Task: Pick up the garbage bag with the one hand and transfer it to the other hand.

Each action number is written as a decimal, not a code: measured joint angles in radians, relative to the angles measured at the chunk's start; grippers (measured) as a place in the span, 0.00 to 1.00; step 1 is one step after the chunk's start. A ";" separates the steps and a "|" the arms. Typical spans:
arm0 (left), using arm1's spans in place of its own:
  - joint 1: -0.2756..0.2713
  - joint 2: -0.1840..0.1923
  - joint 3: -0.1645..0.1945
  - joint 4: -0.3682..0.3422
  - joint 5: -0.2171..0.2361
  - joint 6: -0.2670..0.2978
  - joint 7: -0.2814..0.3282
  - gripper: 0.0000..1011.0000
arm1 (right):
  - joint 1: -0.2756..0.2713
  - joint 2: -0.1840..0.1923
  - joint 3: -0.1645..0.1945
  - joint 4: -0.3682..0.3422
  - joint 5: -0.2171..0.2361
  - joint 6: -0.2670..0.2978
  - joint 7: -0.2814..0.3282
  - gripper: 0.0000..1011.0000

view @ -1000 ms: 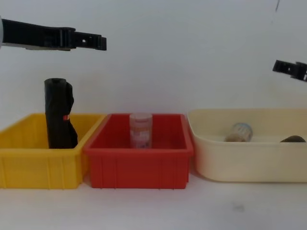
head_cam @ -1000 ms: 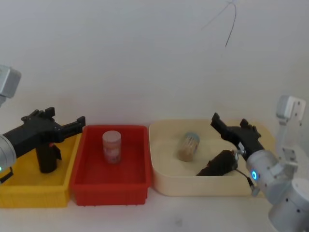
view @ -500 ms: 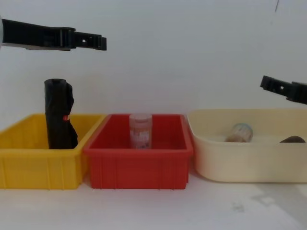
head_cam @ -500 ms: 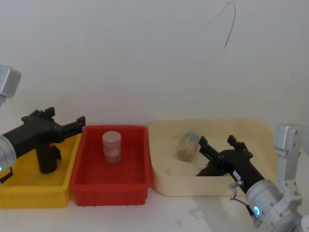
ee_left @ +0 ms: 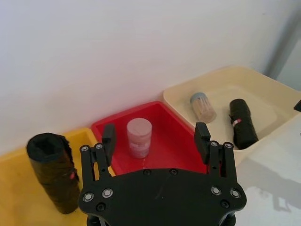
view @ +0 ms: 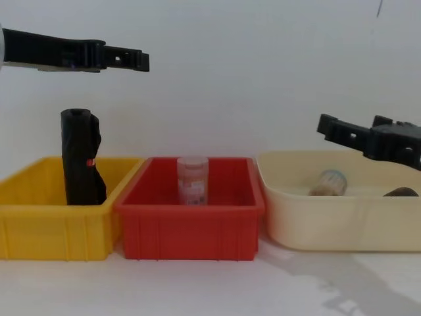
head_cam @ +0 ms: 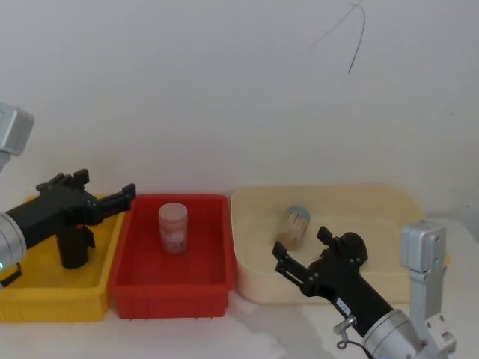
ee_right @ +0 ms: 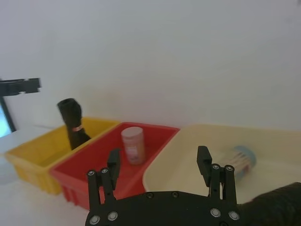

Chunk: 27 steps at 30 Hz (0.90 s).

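Hovering with fingers spread and nothing between them, the left gripper sits high over the garbage bag. The bag stands upright in the yellow bin, below the fingers and back from their tips, well apart from them. The right gripper, fingers also apart and empty, hangs at the cream bin's front rim.

Risks noted:
- A second black roll lies in the cream bin, close to the right fingers; seizing it would be an error.
- A descent off-centre would likely let one finger strike the bag's top and topple it.
- The bag looks soft and creased; a shallow grip may slip during handover.
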 joint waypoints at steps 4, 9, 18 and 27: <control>0.008 0.006 0.002 -0.003 -0.014 -0.006 -0.024 0.99 | -0.012 0.003 -0.019 -0.017 -0.011 -0.007 0.003 0.99; 0.014 0.018 0.010 -0.005 -0.036 -0.010 -0.066 0.99 | -0.023 0.003 -0.039 -0.038 -0.022 -0.009 0.002 0.99; 0.020 0.035 0.024 -0.007 -0.062 -0.010 -0.117 0.99 | -0.029 0.000 -0.063 -0.057 -0.033 -0.005 -0.009 0.99; 0.023 0.042 0.030 -0.008 -0.073 -0.010 -0.140 0.99 | -0.031 -0.002 -0.073 -0.065 -0.037 -0.002 -0.015 0.99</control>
